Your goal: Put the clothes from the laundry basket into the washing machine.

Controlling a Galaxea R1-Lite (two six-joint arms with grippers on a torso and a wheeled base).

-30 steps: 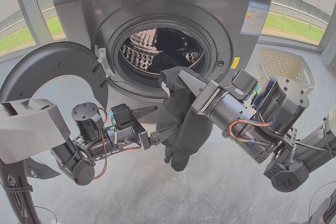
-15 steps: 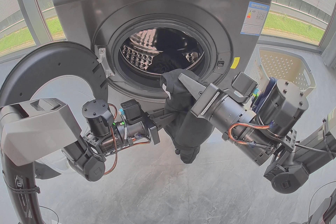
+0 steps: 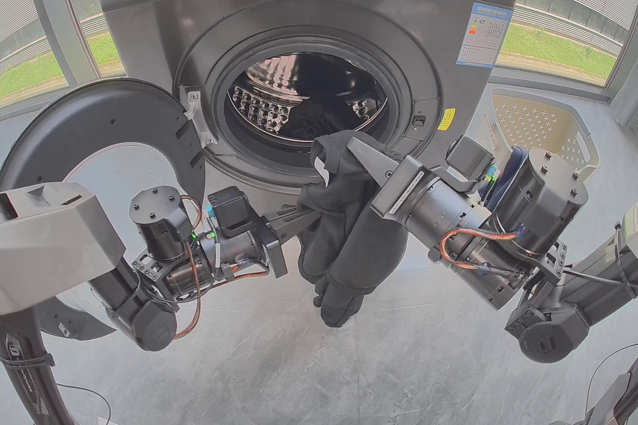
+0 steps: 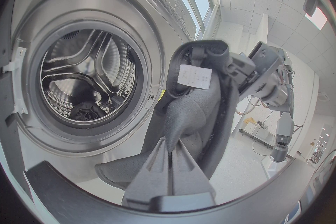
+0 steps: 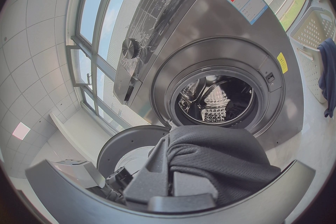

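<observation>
Presently the right gripper [image 3: 355,147] is clenched on the top of a black mesh garment [image 3: 345,234], just outside the open mouth of the grey front-loading washing machine [image 3: 299,14]. The left gripper [image 3: 309,217] pinches a lower fold. One dark item [image 4: 84,111] already lies in the drum. A blue cloth [image 5: 329,74] hangs on the cream plastic laundry basket [image 3: 538,121], so more loading seems to remain.

Black garment [image 3: 359,240] in left gripper [image 3: 307,218] and right gripper [image 3: 355,149]
</observation>
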